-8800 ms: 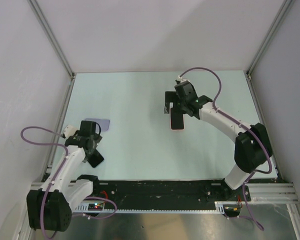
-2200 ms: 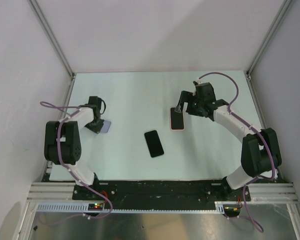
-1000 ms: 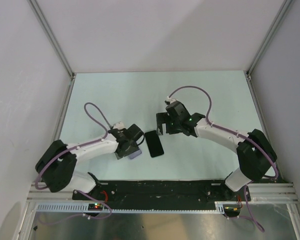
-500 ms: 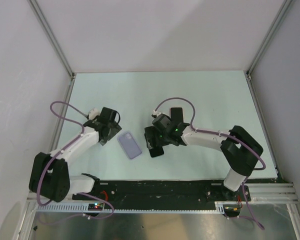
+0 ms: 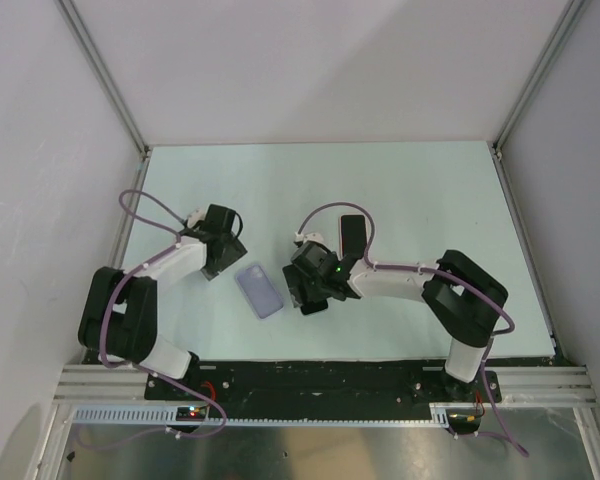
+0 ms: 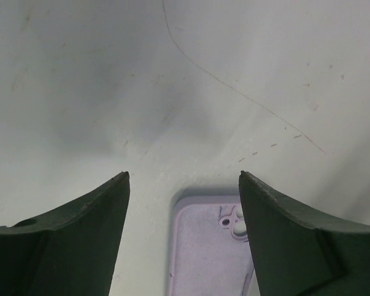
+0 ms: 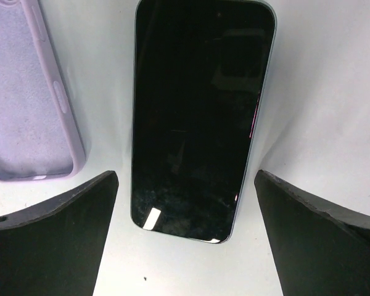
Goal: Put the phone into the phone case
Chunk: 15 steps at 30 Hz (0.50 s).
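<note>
The black phone (image 7: 200,117) lies flat, screen up, on the pale table. The lilac phone case (image 5: 259,291) lies open side up just left of it and also shows in the right wrist view (image 7: 31,92) and the left wrist view (image 6: 213,246). My right gripper (image 5: 305,292) is open, low over the phone, with its fingers on either side of the phone's near end (image 7: 186,174). In the top view it hides most of the phone. My left gripper (image 5: 228,268) is open and empty just beyond the case's camera-hole end (image 6: 182,179).
A second black phone in a pink case (image 5: 352,235) lies behind the right arm. The right arm's purple cable (image 5: 325,212) loops over it. The enclosure's white walls and metal posts (image 5: 105,75) bound the table.
The left gripper has let go of the lilac case beside the phone and drawn back to the left. The right gripper has come down around the phone's end.
</note>
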Each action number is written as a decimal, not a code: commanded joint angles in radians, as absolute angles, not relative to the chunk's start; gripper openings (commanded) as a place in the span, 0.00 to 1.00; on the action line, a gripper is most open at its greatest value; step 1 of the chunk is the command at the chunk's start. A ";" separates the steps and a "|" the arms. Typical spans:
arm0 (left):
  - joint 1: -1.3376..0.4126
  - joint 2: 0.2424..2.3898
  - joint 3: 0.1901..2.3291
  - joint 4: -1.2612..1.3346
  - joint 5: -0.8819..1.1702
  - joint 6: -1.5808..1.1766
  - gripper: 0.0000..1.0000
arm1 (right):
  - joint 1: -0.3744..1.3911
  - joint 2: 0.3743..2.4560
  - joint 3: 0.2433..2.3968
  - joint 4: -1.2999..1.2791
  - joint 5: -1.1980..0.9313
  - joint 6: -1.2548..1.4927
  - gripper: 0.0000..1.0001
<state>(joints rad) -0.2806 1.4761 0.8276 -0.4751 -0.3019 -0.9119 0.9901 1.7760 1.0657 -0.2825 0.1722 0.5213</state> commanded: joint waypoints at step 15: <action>-0.301 1.529 0.801 -0.438 -0.338 -0.900 0.50 | 1.025 1.862 1.137 -0.328 0.254 0.503 0.96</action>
